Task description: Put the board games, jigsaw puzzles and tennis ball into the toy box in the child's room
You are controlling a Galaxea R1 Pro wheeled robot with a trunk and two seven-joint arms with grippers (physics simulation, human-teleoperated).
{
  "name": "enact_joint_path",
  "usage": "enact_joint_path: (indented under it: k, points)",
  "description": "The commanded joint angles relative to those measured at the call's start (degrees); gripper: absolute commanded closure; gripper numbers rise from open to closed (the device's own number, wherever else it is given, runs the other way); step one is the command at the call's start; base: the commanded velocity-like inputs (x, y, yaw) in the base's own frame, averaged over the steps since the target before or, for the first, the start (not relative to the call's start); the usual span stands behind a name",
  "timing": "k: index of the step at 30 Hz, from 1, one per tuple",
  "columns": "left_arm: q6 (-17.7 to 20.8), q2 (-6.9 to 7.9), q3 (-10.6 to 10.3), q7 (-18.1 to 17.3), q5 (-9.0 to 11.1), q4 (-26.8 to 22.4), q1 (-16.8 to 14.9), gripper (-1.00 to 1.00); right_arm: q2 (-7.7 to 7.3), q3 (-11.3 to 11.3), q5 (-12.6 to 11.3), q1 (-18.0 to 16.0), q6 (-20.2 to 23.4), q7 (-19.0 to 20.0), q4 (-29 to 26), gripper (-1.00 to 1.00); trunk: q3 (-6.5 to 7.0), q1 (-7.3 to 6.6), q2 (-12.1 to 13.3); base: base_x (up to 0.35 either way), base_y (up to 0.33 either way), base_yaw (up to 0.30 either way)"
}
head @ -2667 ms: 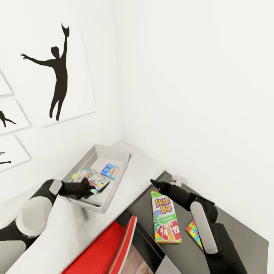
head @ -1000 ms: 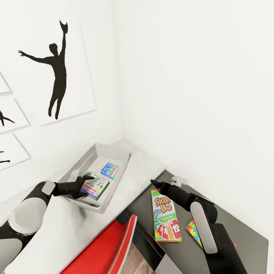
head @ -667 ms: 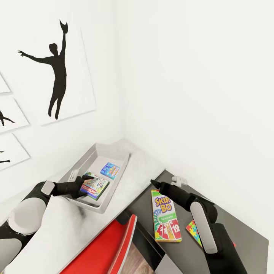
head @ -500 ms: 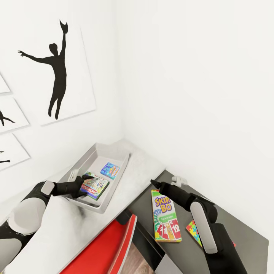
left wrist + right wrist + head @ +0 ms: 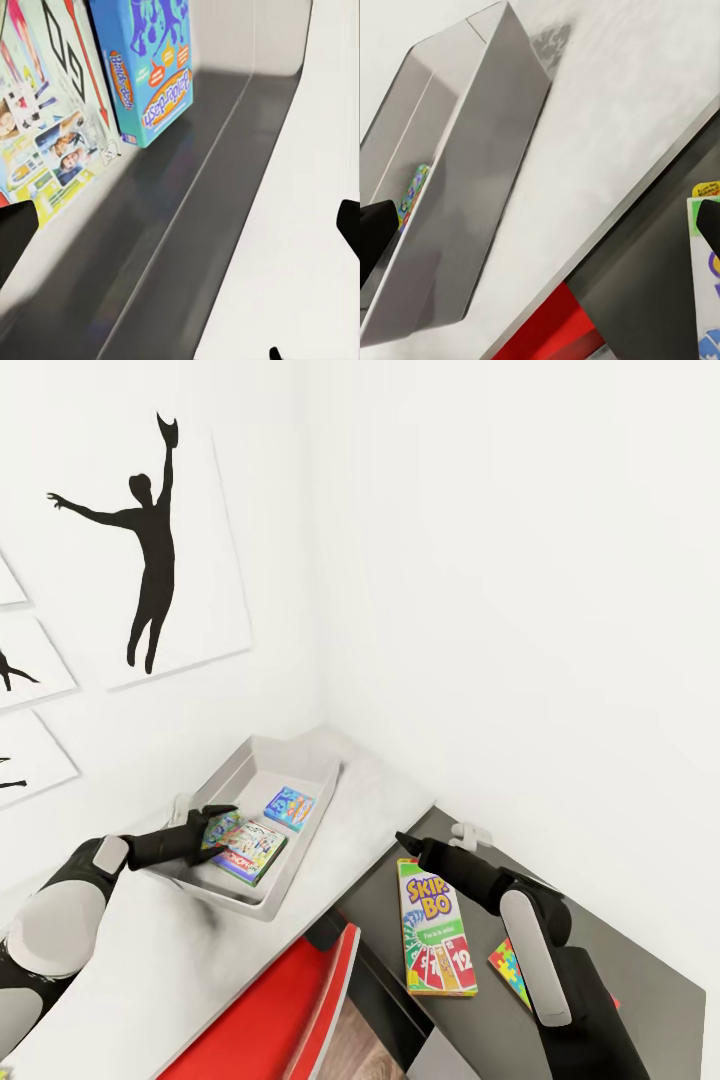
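The light-grey toy box sits on the pale table in the wall corner. Inside lie a blue board game and a white-covered, green-edged board game. My left gripper hangs open over the box's left rim, holding nothing. The Skip-Bo board game and a jigsaw puzzle lie on the dark lower section. My right gripper is open just above the Skip-Bo's far end. The tennis ball and the bed are out of view.
White walls close the corner behind and right of the table; framed silhouette pictures hang on the left wall. A small white object sits by the wall on the dark section. Something red stands below the table's front edge.
My left gripper lowered the white-covered game into the toy box, let go of it and drew back to the box's left rim. The right arm has not moved.
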Motion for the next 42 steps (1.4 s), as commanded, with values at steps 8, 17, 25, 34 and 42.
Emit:
enact_joint_path:
  k: [8,17,25,34,42]
  points:
    - [0.35,2.02,0.1,-6.7,-0.62,-0.09,0.02,-1.0,0.03,0.07,0.21,-0.05,0.29,0.23,-0.05,-1.0,-0.12,0.04,-0.12,-0.024,0.002,0.0]
    - [-0.23,9.83,-9.09,-26.75,-0.89,-0.71,1.11,-1.0,0.03,0.11,0.21,-0.05,0.29,0.23,-0.05,-1.0,-0.12,0.04,-0.12,-0.127,0.027,0.0]
    - [-6.89,17.07,-18.27,-47.81,-0.92,-6.1,9.13,-1.0,0.03,0.16,0.21,-0.05,0.21,0.28,-0.05,-1.0,-0.12,0.04,-0.12,-0.014,0.003,0.0]
    - [-10.49,19.16,-19.63,-51.95,-0.54,-18.39,21.11,-1.0,0.08,0.4,0.24,-0.05,-0.51,1.87,-0.05,-1.0,-0.12,0.04,-0.12,-0.001,0.0,0.0]
    - [-10.67,19.22,-19.77,-51.95,-0.99,-20.51,22.84,-1.0,0.43,2.04,0.97,-0.05,-1.83,2.05,-0.05,-1.0,-0.12,0.04,-0.12,0.0,0.0,0.0]
